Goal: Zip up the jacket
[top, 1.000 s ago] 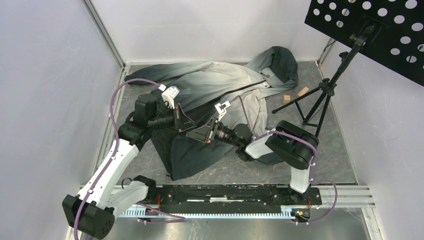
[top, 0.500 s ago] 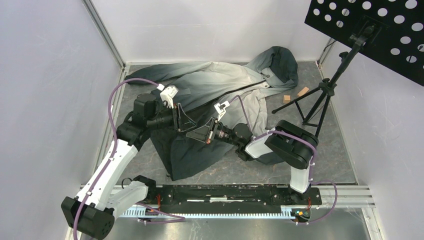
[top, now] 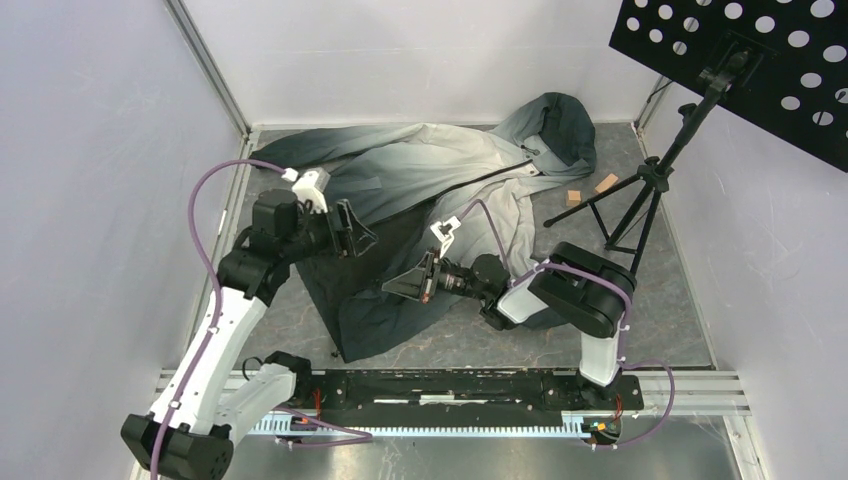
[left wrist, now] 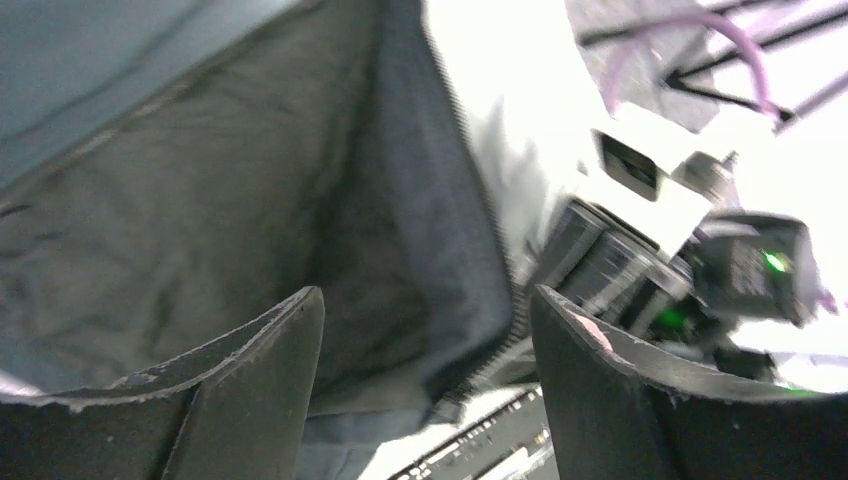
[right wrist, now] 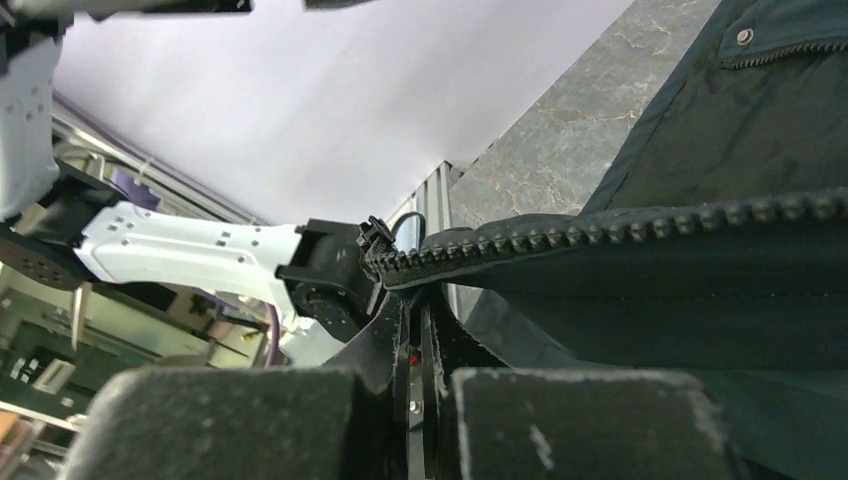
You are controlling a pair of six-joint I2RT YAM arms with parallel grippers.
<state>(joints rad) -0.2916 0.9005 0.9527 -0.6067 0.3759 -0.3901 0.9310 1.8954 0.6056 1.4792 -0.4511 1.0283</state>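
The jacket [top: 430,165] lies spread on the table, hood at the back right, front open with dark lining showing. My left gripper [top: 360,238] hovers open over the jacket's left part, and nothing sits between its fingers [left wrist: 255,385]. In the left wrist view the lining [left wrist: 200,200] and a zipper edge [left wrist: 490,260] lie beyond them. My right gripper [top: 392,289] is shut on the jacket's zipper edge near the hem. The right wrist view has the row of zipper teeth [right wrist: 600,232] running right from the pinched fabric, with the gripper [right wrist: 415,330] shut below it.
A black tripod stand [top: 650,190] with a perforated black plate [top: 740,60] stands at the right. Two small wooden blocks [top: 590,190] lie near its feet. White walls close in the table on the left, back and right.
My left gripper opened, let go of the jacket and drew back to the left. My right gripper closed on the zipper edge and shifted slightly down and toward the front.
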